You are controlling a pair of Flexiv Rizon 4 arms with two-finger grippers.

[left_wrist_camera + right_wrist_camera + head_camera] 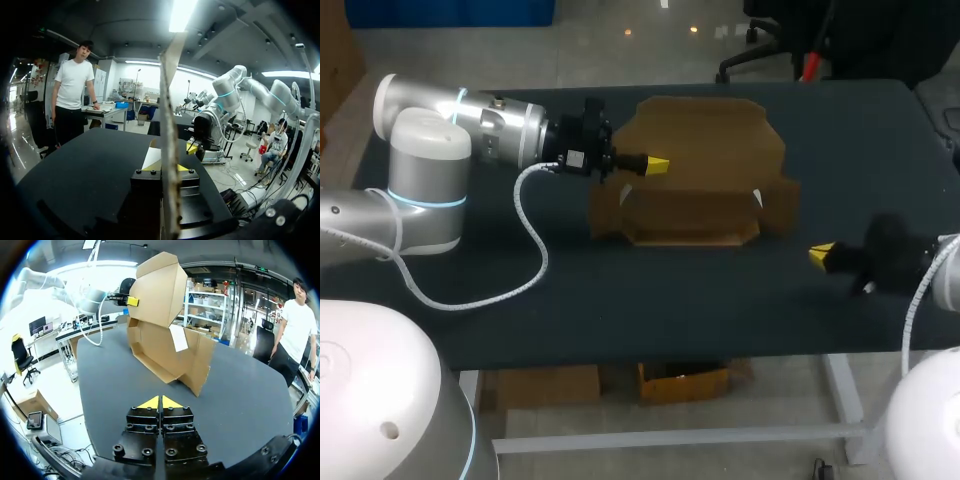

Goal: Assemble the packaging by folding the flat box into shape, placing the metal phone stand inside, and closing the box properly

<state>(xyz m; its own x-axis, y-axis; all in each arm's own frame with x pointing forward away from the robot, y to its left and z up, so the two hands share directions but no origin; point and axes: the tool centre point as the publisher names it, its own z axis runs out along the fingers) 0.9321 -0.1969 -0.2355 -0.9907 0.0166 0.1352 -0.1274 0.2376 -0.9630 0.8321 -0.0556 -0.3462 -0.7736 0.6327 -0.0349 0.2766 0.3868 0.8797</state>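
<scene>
box: your cardboard box [705, 160] stands partly folded near the middle of the table [620, 300], toward its far edge. a low tray-like front part lies on the dark top, and a large panel rises behind it, tilted.
left gripper: your left gripper [658, 165] comes in from the left and is clamped on the left edge of that raised panel. in the left wrist view the cardboard runs edge-on between the two yellow tips, with one tip against each face.
left arm: your left arm [500, 125] lies roughly level above the table, its wrist pointing toward the box.
right gripper: your right gripper [160, 402] is low at the table's right side, well apart from the box. its yellow tips are pressed together with nothing between them.
facing: in the right wrist view the box is ahead of your right fingers, open side toward them, with the left gripper at the left edge of the panel.
white patch: a white patch [177, 337] shows on the box's inner wall.
cable: a white coiled cable [532, 250] droops from your left wrist onto the table, left of the box.
</scene>
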